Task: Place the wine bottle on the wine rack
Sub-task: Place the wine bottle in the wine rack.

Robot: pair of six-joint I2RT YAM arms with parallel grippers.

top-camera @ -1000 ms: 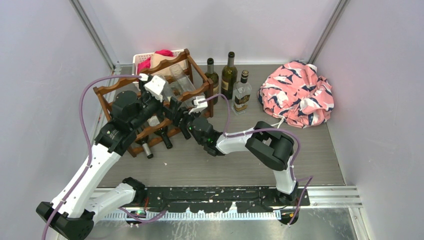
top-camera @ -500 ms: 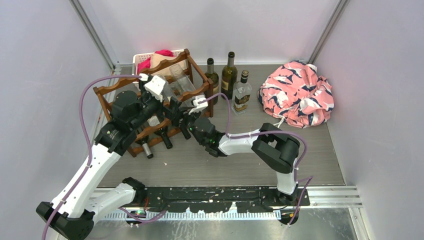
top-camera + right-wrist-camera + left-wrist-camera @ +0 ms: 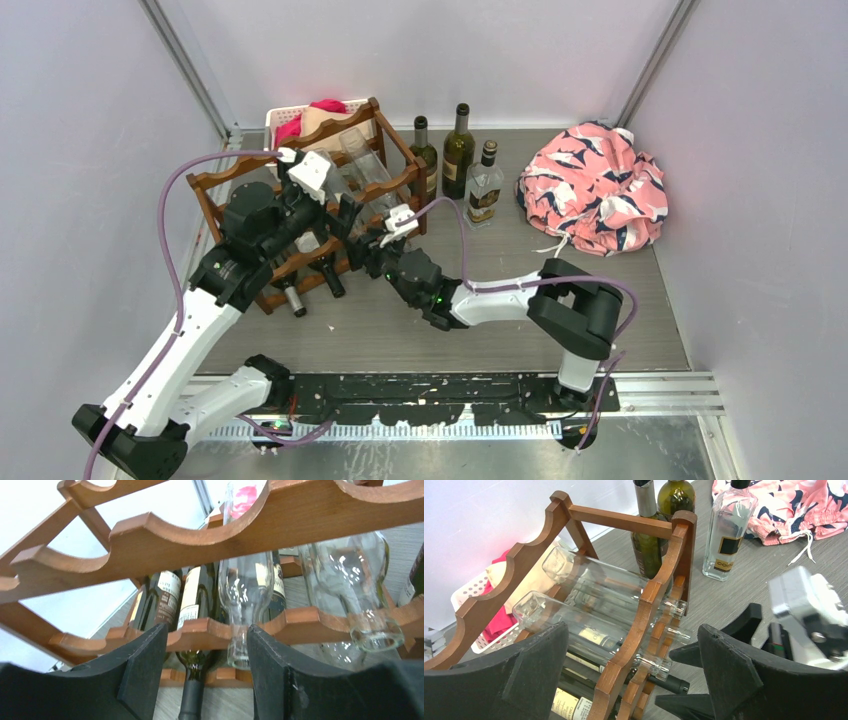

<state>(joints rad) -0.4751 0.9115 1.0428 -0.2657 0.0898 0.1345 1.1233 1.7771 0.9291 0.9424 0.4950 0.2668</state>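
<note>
My right hand (image 3: 206,635) stands partly open with nothing between its fingers. Just ahead of it the clear wine bottle (image 3: 245,587) lies in the wine rack (image 3: 165,535), and its neck pokes out over a scalloped rail close beside one finger. My left hand (image 3: 631,645) hangs spread wide above the rack's top rail, holding nothing

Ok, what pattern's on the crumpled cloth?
The cloth is pink with navy-and-white shark-like shapes; top view shows it best.
</note>
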